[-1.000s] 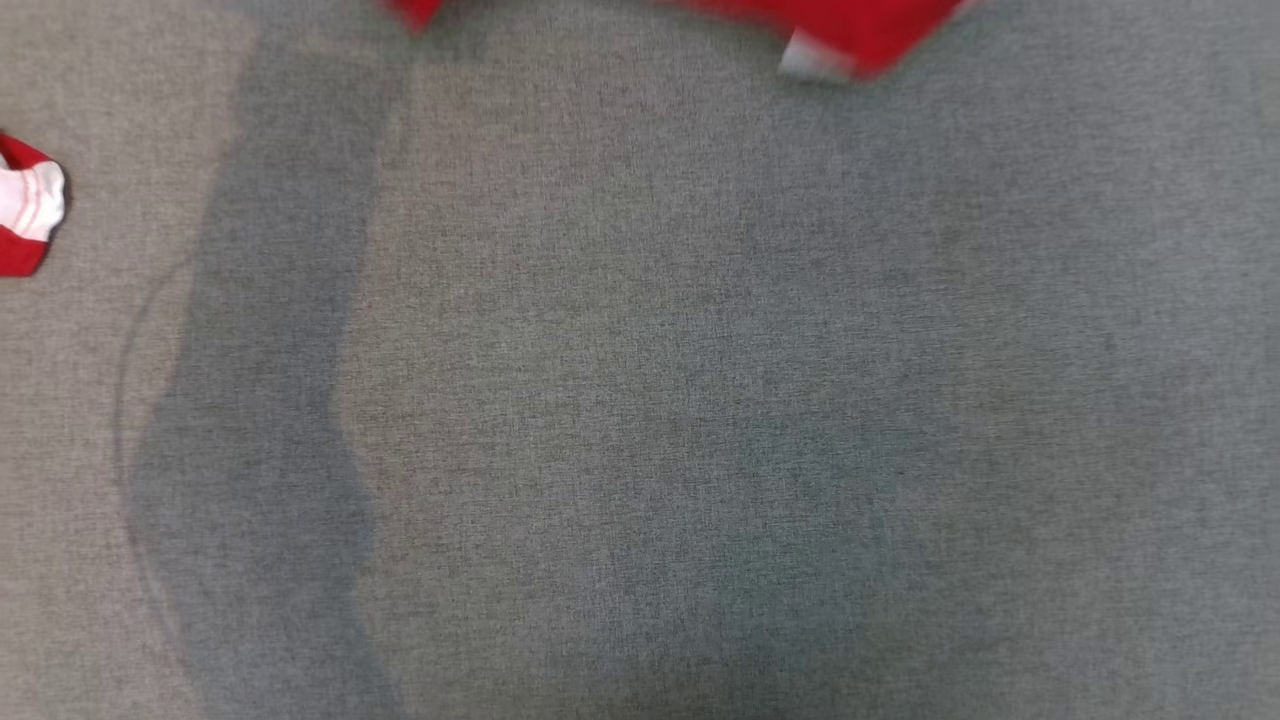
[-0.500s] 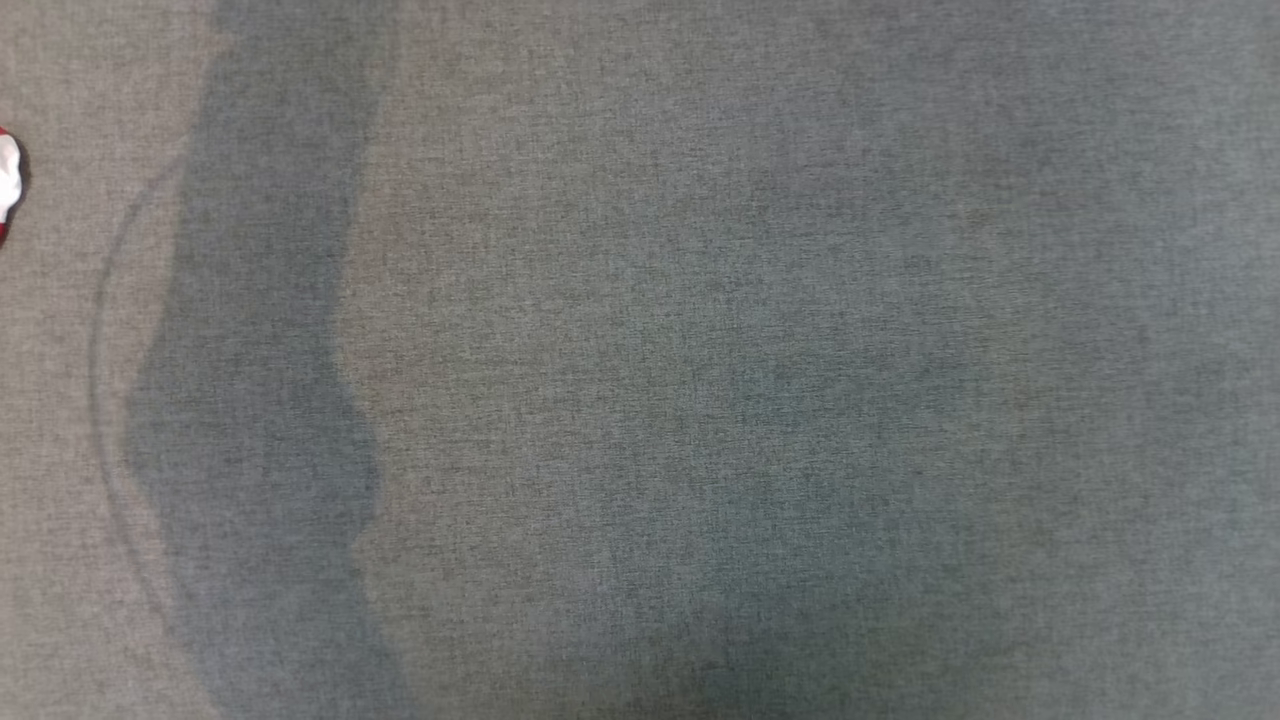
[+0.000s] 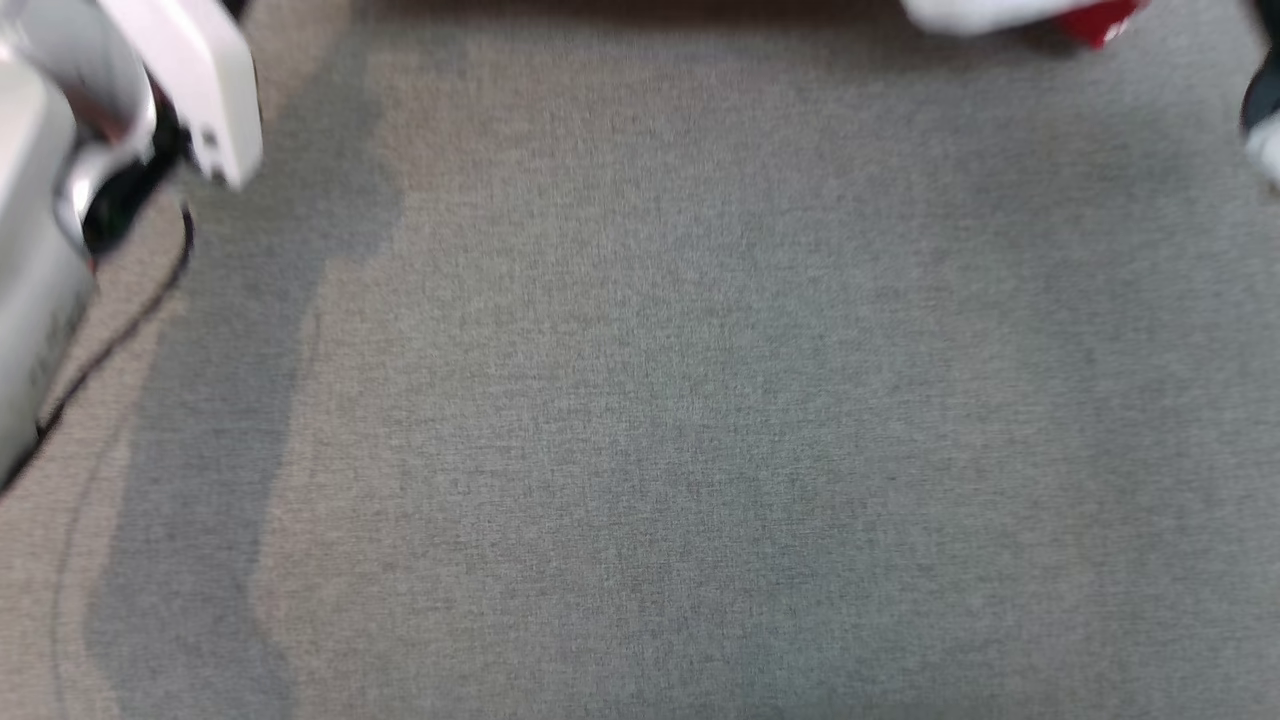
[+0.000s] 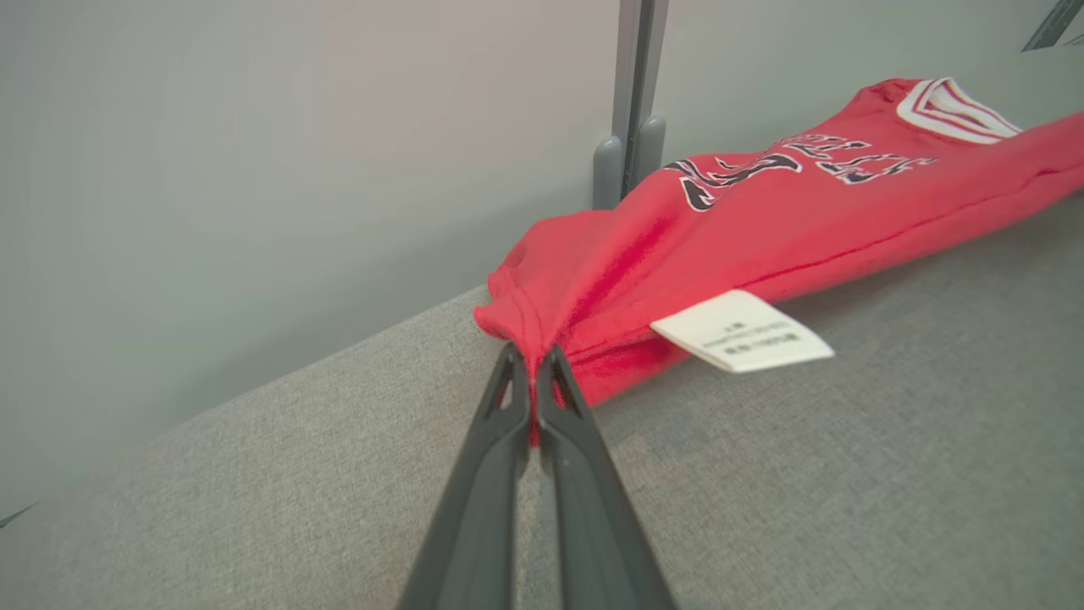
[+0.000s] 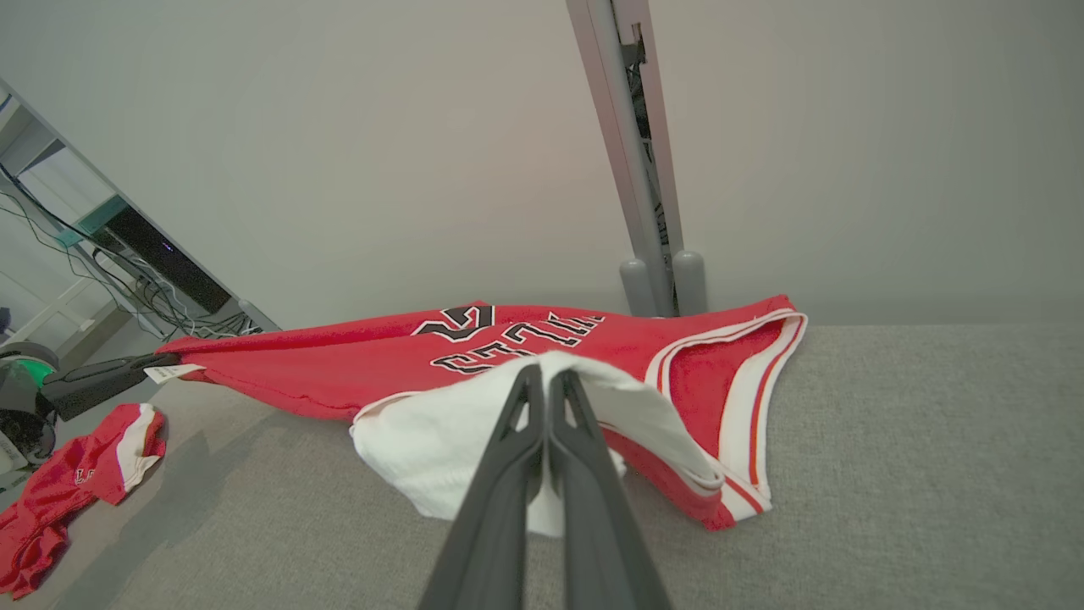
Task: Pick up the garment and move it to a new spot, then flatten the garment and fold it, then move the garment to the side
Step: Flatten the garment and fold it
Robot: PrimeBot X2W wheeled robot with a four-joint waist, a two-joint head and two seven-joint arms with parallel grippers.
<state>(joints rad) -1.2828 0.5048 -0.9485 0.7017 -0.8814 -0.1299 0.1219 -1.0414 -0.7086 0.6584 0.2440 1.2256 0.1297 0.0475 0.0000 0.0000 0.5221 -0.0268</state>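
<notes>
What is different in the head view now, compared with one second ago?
The head camera has moved, so the whole view shifted. A pale forearm has come in at the upper left, and an edge of the red and white garment now shows at the top right. The grey cloth surface looks unchanged.

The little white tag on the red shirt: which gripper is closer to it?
Left. The left gripper pinches a corner of the red shirt, right beside the white tag. The right gripper grips white cloth at the shirt's far end, well away from the tag.
</notes>
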